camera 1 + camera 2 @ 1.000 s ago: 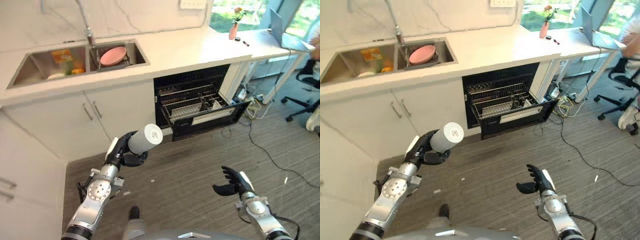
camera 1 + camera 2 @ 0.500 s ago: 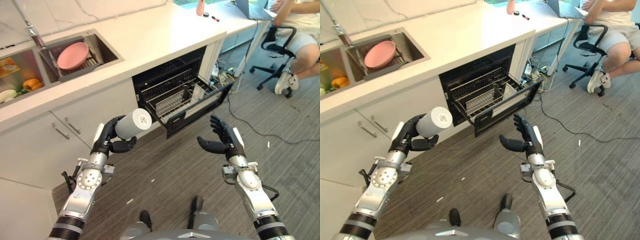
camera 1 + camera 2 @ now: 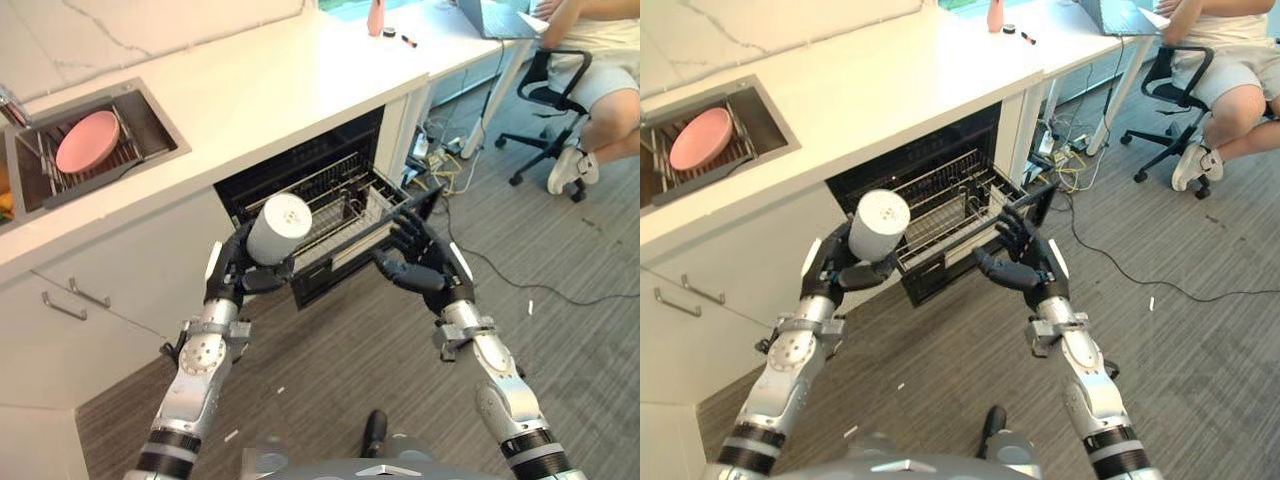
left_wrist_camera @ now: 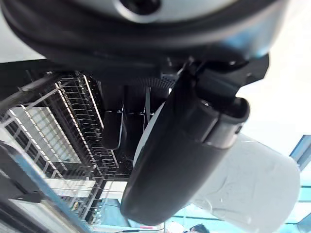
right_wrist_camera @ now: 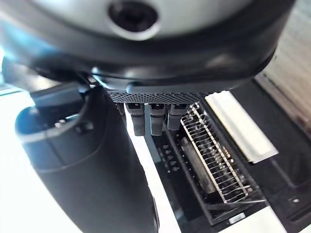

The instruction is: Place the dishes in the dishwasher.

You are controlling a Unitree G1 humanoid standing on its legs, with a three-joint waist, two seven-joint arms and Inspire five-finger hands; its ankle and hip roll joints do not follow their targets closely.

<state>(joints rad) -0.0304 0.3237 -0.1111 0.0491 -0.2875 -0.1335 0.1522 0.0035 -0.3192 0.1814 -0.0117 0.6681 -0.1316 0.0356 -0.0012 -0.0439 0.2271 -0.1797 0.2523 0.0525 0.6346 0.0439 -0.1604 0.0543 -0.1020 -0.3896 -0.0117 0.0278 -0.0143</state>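
Note:
My left hand point(image 3: 238, 276) is shut on a white cylindrical cup point(image 3: 278, 228), held bottom-up in front of the open dishwasher point(image 3: 300, 175). In the left wrist view my thumb point(image 4: 180, 155) wraps the cup point(image 4: 252, 191), with the wire rack point(image 4: 58, 126) beyond it. The pulled-out rack point(image 3: 340, 215) is just past the cup. My right hand point(image 3: 420, 268) is open, empty, at the rack's front right edge; its fingers point(image 5: 150, 119) are at the front panel's edge. A pink plate point(image 3: 85, 141) lies in the sink point(image 3: 150, 115) at the far left.
A white counter point(image 3: 260, 80) runs above the dishwasher, with a pink bottle point(image 3: 375, 18) at its far end. A person sits on an office chair point(image 3: 560, 100) at the upper right. Cables point(image 3: 500, 280) trail over the grey floor to the right. Cabinet doors point(image 3: 80, 300) stand to the left.
The camera has swung towards the dishwasher. My left hand has carried the cup up in front of the rack, and my right hand has risen to the rack's front edge.

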